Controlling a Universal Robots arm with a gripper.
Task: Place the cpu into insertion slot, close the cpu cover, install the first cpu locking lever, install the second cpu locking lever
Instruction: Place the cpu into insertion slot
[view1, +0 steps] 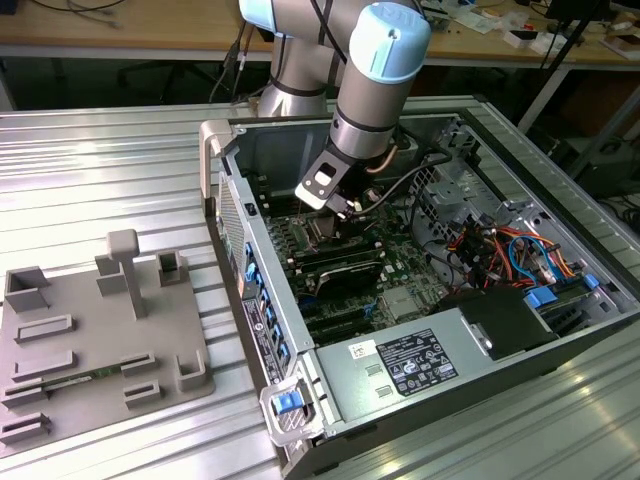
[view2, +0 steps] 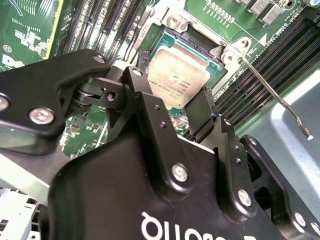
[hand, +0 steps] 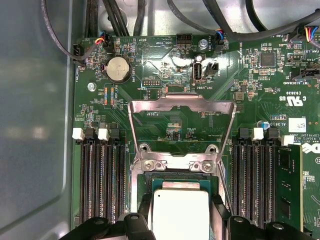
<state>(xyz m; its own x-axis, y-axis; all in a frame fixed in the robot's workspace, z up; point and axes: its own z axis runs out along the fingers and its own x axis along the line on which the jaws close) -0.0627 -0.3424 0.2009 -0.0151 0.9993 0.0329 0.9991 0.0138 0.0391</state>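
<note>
Currently, in the exterior view, the gripper (view1: 335, 208) is reaching down into the open computer case (view1: 250, 290). In the second wrist view its fingers (view2: 145, 107) are pinching the cpu (view2: 177, 77), dull silver top up, over the insertion slot (view2: 186, 38); I cannot tell whether it is seated. A locking lever (view2: 272, 95) is sticking up unlatched. In the first wrist view the cpu cover (hand: 182, 102) is standing open, so closing it and both levers are not yet done.

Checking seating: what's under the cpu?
The black frame of the insertion slot shows beyond the cpu, which the gripper holds. The slot's contacts directly below are covered by the chip.
</note>
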